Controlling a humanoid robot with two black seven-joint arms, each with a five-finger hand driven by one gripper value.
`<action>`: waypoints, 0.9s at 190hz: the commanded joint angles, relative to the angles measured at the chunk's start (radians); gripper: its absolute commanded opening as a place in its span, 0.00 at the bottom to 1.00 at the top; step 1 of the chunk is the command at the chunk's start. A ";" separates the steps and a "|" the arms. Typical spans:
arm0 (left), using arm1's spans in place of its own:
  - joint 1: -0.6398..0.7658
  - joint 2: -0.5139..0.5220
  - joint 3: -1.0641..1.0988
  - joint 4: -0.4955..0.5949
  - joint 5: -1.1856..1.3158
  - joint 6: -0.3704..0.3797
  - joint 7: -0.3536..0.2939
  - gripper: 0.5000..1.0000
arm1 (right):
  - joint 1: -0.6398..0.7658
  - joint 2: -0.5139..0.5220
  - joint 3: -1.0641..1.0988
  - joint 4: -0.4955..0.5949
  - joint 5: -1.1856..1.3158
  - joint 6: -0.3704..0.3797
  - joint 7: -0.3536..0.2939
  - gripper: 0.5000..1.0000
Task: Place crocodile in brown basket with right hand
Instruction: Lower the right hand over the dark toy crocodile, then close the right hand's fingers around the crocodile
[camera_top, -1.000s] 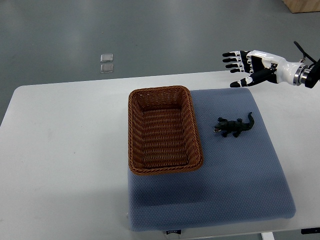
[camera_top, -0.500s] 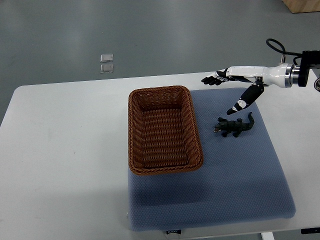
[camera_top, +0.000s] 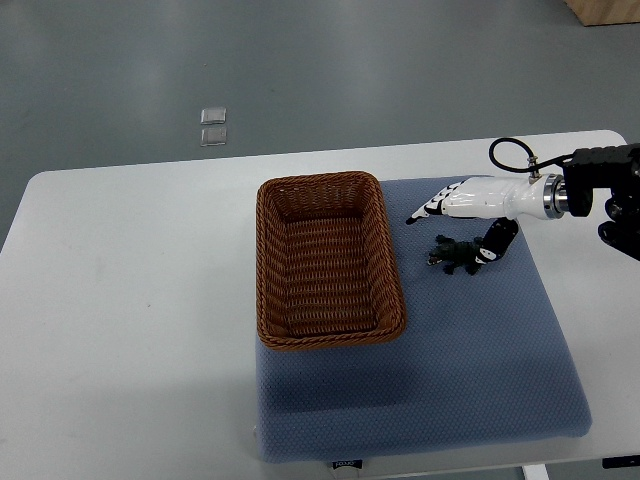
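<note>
1 hand in shot: right hand (camera_top: 476, 200) sits over the crocodile (camera_top: 452, 255), fingers stretched out, thumb down by its tail, nothing gripped. Crocodile's on the blue mat (camera_top: 450, 380), just beside the brown basket (camera_top: 266, 262).

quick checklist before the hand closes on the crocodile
1. right hand over the crocodile: ok
2. fingers open, ready to close: ok
3. fingers touching the crocodile: cannot tell
4. crocodile lying free on the blue mat, nothing on it: ok
5. brown basket empty, room for the toy: ok
6. nothing lying between crocodile and basket: ok
</note>
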 joint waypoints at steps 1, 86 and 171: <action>0.000 0.000 0.000 0.000 0.000 0.000 0.000 1.00 | 0.004 0.001 -0.036 -0.013 -0.023 -0.044 -0.002 0.86; 0.000 0.000 0.000 0.000 0.000 0.000 0.000 1.00 | 0.002 0.013 -0.101 -0.086 -0.094 -0.135 -0.032 0.86; 0.000 0.000 0.000 0.000 0.000 0.000 0.000 1.00 | 0.001 0.056 -0.104 -0.086 -0.095 -0.136 -0.037 0.86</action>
